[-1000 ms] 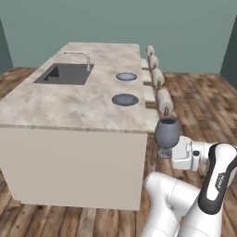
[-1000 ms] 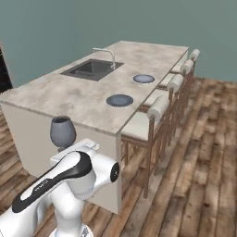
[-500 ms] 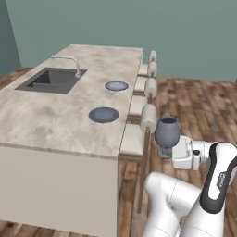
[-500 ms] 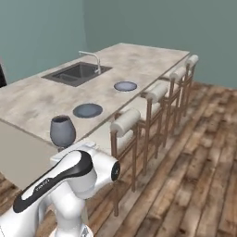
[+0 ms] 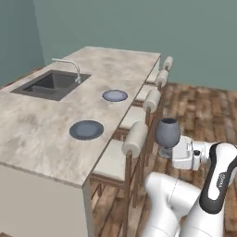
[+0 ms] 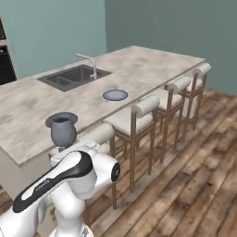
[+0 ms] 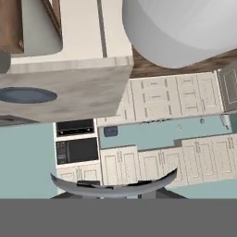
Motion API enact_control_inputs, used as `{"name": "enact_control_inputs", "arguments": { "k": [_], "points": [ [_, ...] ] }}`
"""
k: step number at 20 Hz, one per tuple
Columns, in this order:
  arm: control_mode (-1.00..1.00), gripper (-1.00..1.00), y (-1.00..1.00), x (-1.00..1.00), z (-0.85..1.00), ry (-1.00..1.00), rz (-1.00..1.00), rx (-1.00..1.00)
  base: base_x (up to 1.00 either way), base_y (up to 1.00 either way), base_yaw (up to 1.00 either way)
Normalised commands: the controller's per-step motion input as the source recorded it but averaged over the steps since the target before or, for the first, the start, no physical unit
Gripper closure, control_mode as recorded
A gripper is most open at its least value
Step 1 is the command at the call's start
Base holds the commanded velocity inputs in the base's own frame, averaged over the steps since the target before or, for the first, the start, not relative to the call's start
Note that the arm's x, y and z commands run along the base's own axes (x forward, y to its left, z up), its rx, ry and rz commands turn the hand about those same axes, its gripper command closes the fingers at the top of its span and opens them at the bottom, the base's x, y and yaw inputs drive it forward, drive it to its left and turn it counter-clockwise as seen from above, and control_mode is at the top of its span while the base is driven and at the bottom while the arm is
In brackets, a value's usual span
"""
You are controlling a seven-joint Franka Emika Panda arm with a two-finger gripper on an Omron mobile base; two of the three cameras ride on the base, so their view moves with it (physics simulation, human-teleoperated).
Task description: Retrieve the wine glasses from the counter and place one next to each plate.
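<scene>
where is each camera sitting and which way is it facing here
Left base view: behind the arm's left, looking over the island, near plate; white arm lower right, hand holding a wine glass.
Right base view: behind its right, same island, plates, glass; arm lower left.
Hand view: on the hand, rolled, facing cabinets; glass foot at bottom.
</scene>
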Motion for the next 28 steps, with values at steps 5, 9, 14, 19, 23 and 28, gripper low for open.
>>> {"name": "enact_control_inputs", "arguments": {
  "k": [5, 9, 14, 19, 23, 28],
  "points": [
    [1.00, 1.00, 0.00, 0.00, 0.00, 0.00, 0.00, 0.00, 0.43, -0.74, 0.44],
    [1.00, 1.00, 0.00, 0.00, 0.00, 0.00, 0.00, 0.00, 0.36, -0.73, 0.43],
    [1.00, 1.00, 0.00, 0.00, 0.00, 0.00, 0.00, 0.00, 0.14, -0.59, 0.52],
    [1.00, 1.00, 0.00, 0.00, 0.00, 0.00, 0.00, 0.00, 0.10, -0.65, 0.48],
    [1.00, 1.00, 0.00, 0.00, 0.00, 0.00, 0.00, 0.00, 0.21, -0.85, 0.42],
    [1.00, 1.00, 0.00, 0.00, 0.00, 0.00, 0.00, 0.00, 0.39, -0.76, 0.29]
  ]
}}
